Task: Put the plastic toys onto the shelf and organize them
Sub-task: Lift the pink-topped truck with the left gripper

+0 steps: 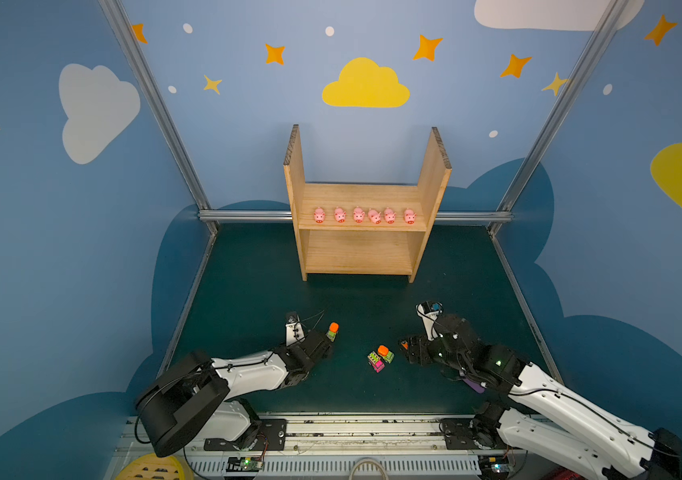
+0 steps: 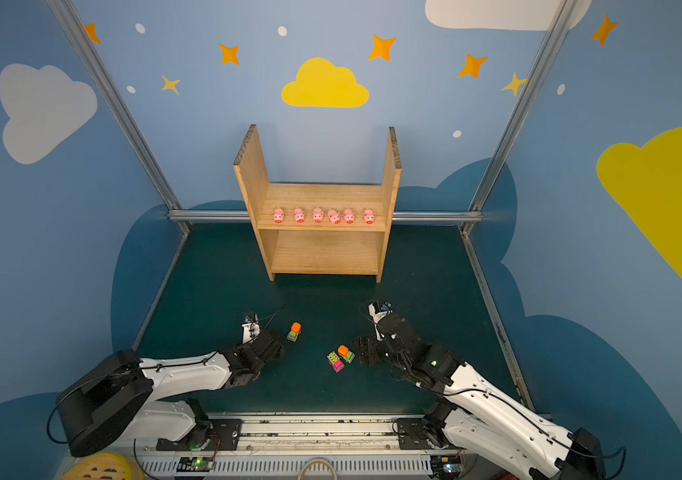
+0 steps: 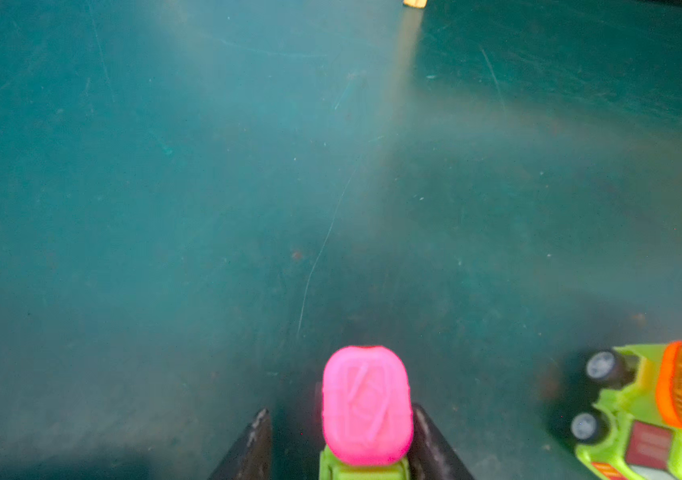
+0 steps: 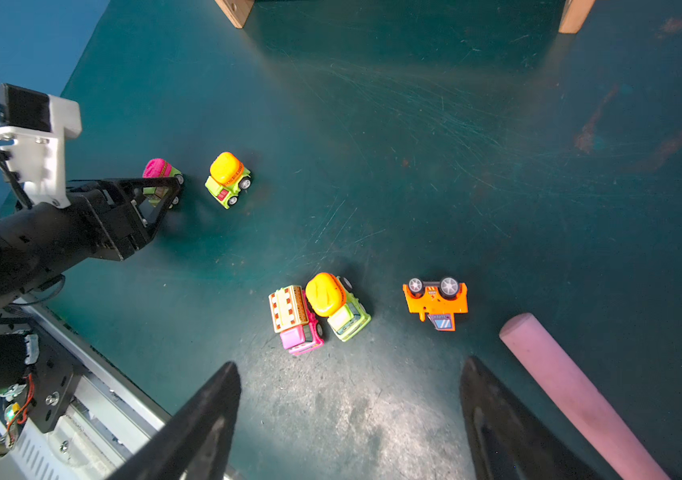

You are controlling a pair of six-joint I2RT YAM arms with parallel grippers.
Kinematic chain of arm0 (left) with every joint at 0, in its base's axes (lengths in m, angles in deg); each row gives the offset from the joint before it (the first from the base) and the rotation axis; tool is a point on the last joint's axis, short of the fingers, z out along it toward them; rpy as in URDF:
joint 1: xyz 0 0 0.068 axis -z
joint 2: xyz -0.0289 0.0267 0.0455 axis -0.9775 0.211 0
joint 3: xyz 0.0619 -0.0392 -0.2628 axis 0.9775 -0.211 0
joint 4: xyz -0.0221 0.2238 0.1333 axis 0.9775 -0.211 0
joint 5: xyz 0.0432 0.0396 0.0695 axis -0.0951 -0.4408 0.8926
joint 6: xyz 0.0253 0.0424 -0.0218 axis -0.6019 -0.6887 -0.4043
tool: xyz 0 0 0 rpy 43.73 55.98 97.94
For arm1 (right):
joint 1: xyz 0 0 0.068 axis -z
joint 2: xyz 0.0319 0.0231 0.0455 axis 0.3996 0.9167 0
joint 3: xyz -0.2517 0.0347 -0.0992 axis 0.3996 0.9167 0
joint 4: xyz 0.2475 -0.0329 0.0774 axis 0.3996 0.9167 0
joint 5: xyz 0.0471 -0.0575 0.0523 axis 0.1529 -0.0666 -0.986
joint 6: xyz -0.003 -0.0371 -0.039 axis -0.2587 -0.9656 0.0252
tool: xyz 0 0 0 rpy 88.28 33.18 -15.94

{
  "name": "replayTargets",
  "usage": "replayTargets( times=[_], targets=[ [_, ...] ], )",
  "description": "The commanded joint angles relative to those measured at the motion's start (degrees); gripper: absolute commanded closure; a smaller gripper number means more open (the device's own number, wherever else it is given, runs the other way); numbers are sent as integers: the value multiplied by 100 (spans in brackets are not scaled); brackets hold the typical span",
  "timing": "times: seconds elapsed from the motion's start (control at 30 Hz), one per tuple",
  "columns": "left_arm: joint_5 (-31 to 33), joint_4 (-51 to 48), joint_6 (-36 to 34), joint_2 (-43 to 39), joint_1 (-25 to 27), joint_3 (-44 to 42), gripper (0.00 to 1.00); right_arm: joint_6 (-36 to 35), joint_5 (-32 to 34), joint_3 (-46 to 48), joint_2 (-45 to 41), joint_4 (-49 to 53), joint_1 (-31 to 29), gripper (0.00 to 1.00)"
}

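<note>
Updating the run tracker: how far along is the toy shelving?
Done: six pigs line the upper board of the shelf. In hand: the left gripper straddles the pink-drum truck, not yet clamped. Left: all five vehicles sit on the table; lower board bare; right gripper open, empty.

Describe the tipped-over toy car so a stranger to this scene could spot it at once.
From the wooden shelf at the back of the green table, come forward to the open right gripper. Ahead of it lies the orange car. Unlike the two trucks beside it, it is all orange and on its side.
</note>
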Motion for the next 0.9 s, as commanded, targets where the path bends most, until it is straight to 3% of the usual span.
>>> replayTargets(
  times=[0.0,0.23,0.4,0.87],
  targets=[
    [-4,-160,11,-9,-20,-29,50,54,-3,50,-102,67,20,19],
    [-22,-154,103,27,-10,-68,54,63,-15,79,-111,68,25,19],
    [-21,-176,126,106,6,-31,67,56,-20,68,-133,94,25,19],
    [101,-698,-275,-308,12,455,75,-5,-34,39,-183,122,29,19]
  ],
)
